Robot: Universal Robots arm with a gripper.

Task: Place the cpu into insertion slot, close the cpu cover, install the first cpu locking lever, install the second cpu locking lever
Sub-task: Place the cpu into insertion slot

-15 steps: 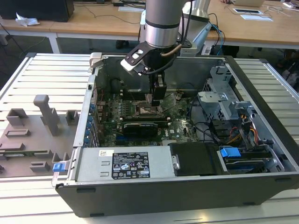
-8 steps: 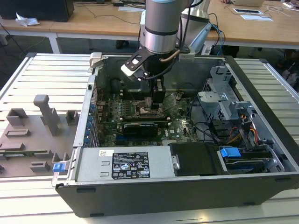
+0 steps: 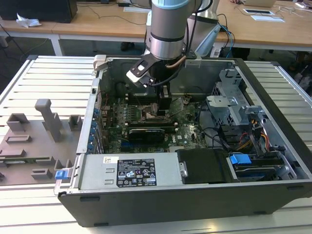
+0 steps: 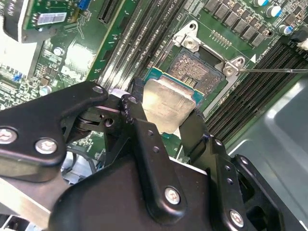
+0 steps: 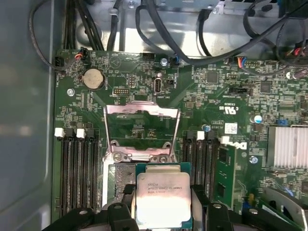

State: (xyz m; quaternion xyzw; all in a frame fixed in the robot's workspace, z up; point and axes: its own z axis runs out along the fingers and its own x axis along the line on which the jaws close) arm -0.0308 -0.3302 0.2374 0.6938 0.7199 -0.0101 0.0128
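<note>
Two fingers [image 4: 144,139] tight on the cpu [image 4: 166,103], arm [image 3: 165,29] upright over insertion slot [image 4: 199,72]

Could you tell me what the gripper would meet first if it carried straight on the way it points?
Probably the square, silver-rimmed insertion slot: the gripper holds the flat silver-grey cpu partly over it, though depth is unclear.

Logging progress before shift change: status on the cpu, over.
End effector shut on cpu, held over insertion slot, not yet seated. Open cpu cover stands off the slot.
</note>
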